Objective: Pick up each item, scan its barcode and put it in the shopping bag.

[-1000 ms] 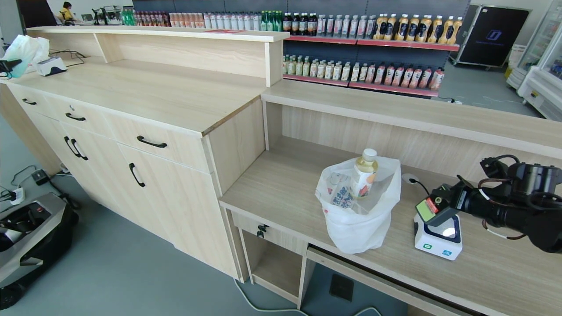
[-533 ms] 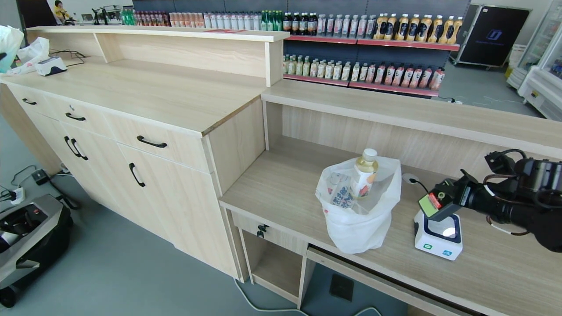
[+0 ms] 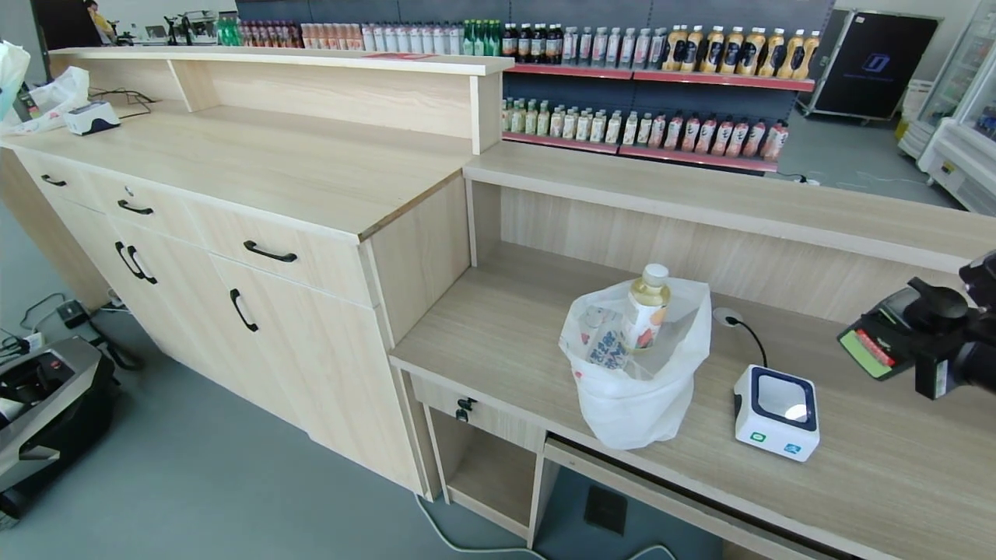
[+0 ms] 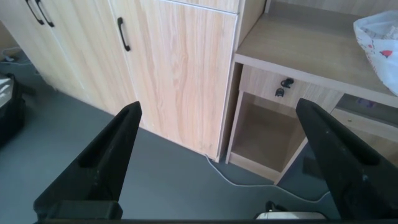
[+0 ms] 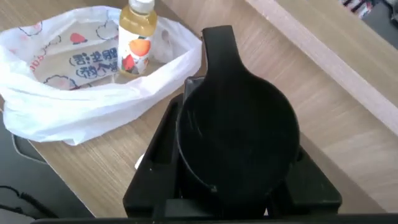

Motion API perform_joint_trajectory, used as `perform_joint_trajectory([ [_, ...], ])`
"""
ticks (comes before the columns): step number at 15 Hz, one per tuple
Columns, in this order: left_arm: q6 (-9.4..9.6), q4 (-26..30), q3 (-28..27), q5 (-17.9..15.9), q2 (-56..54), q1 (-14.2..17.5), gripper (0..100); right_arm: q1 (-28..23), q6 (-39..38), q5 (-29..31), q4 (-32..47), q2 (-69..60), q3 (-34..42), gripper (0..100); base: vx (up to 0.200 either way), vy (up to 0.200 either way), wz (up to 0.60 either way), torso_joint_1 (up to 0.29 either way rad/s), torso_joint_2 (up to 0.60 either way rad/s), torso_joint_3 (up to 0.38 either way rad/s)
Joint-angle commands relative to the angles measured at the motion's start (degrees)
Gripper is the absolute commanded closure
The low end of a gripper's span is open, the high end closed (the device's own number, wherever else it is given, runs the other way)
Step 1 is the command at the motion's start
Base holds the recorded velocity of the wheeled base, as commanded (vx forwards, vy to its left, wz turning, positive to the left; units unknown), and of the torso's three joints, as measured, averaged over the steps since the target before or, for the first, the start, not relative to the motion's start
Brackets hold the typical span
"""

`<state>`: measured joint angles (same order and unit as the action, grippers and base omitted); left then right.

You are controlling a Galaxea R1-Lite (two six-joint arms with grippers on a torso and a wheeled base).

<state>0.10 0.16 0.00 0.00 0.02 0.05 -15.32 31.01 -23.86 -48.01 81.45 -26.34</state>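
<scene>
A white shopping bag (image 3: 634, 389) stands open on the low counter (image 3: 498, 327). Inside it is a pale tea bottle (image 3: 647, 305). To the right of the bag sits a white barcode scanner (image 3: 776, 412) with its dark window facing up. My right gripper (image 3: 895, 346) hangs above the counter to the right of the scanner, shut on a small item with a green face and a red strip (image 3: 867, 346). In the right wrist view the item's dark underside (image 5: 236, 143) hides the fingers, with the bag (image 5: 74, 99) beyond. My left gripper (image 4: 217, 162) is open, high over the floor.
A cable (image 3: 751, 334) runs from the scanner to a hole in the counter. A raised ledge (image 3: 700, 194) backs the counter, and a taller cabinet (image 3: 272, 171) adjoins it on the left. Shelves of bottles (image 3: 638, 78) stand behind.
My right gripper has carried the green item from just above the scanner window off to the right, leaving the scanner uncovered. Bag and bottle are where they were.
</scene>
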Motion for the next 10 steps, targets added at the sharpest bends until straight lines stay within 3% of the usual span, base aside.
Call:
perform_joint_trajectory([
  [1,-0.01,0.02,0.0,0.0,-0.02,0.04,0,4.34,0.28,0.65,-0.6,-4.19,0.33,100,0.0,0.0,0.6,-0.002,0.0,0.002],
  [4,-0.01,0.02,0.0,0.0,-0.02,0.04,0,9.26,0.1,3.2,-0.51,1.26,-0.9,100,0.0,0.0,0.6,0.007,0.0,0.002],
  [7,-0.01,0.02,0.0,0.0,-0.02,0.04,0,11.02,-1.39,3.03,-1.12,11.37,-1.61,100,0.0,0.0,0.0,0.0,0.0,0.0],
  [10,-0.01,0.02,0.0,0.0,-0.02,0.04,0,13.48,-2.54,3.11,-7.36,23.23,-3.45,100,0.0,0.0,0.0,0.0,0.0,0.0],
])
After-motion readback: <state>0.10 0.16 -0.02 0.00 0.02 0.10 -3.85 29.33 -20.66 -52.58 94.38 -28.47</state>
